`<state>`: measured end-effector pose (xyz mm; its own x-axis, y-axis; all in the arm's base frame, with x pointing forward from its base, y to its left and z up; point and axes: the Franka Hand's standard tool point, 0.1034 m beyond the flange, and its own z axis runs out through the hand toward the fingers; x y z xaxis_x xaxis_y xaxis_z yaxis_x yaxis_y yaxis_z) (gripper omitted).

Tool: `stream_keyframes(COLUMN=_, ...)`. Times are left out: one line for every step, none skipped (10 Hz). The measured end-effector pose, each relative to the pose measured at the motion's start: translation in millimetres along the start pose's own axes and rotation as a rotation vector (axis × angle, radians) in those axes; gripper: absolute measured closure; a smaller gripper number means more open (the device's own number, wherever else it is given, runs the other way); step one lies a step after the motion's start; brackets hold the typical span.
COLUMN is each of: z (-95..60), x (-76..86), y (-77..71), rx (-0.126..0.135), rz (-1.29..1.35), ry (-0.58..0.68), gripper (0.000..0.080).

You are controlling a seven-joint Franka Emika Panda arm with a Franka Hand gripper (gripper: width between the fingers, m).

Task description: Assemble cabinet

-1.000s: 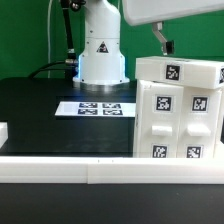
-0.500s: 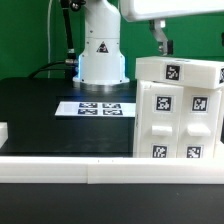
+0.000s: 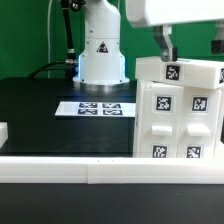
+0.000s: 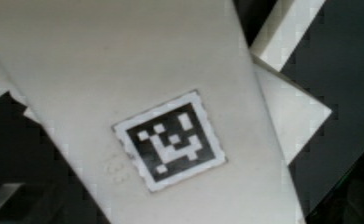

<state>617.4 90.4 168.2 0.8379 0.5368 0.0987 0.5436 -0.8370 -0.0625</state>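
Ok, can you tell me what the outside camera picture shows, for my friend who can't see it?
A big white cabinet with black-and-white square tags stands at the exterior view's right, the robot's gripper just above its top. The marker board lies flat on the black table.

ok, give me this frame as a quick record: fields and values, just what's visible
cabinet: big white tagged box, standing on the black table at the exterior view's right
hand: above the cabinet's top, one finger close to the top tag; contact unclear
hand state: open
wrist view: filled by a white cabinet surface with one square tag
marker board: flat white strip with tags, lying mid-table, apart from the cabinet
table: black surface with a white rail along the near edge
robot base: white, behind the marker board
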Motion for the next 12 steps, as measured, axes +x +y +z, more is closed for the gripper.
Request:
stream_keyframes(z=1.8, x=-2.8, y=0.9, rx=0.002, rz=-0.056, ry=-0.004, gripper=0.0002)
stream_keyframes(z=4.1, x=-5.5, y=1.2, rx=0.003, rz=-0.084, ry=-0.009, gripper=0.0002)
stream_keyframes(z=7.4, x=-9.5, y=1.7, rx=0.005, rz=-0.154, ry=-0.015, gripper=0.0002)
stream_keyframes(z=10.4, x=-12.5, y=3.6, rx=0.008, rz=-0.182, ry=-0.020, gripper=0.0002)
stream_keyframes(z=12.0, x=-14.7, y=5.0, rx=0.010, rz=-0.201, ry=-0.023, gripper=0.0002)
stream_keyframes(z=13.4, x=-16.3, y=4.9, rx=0.010, rz=-0.187, ry=-0.026, gripper=0.0002)
stream_keyframes(z=13.3, x=-15.9, y=4.7, rx=0.008, rz=-0.183, ry=-0.026, gripper=0.0002)
stream_keyframes(z=13.2, x=-15.7, y=4.8, rx=0.007, rz=-0.169, ry=-0.025, gripper=0.0002)
stream_keyframes(z=12.9, x=-14.7, y=5.1, rx=0.004, rz=-0.163, ry=-0.021, gripper=0.0133)
stream_keyframes(z=12.6, x=-15.1, y=6.2, rx=0.004, rz=-0.162, ry=-0.021, gripper=0.0242)
stream_keyframes(z=12.6, x=-15.3, y=6.6, rx=0.004, rz=-0.161, ry=-0.021, gripper=0.0242)
stream_keyframes(z=12.6, x=-15.4, y=6.7, rx=0.004, rz=-0.156, ry=-0.021, gripper=0.0242)
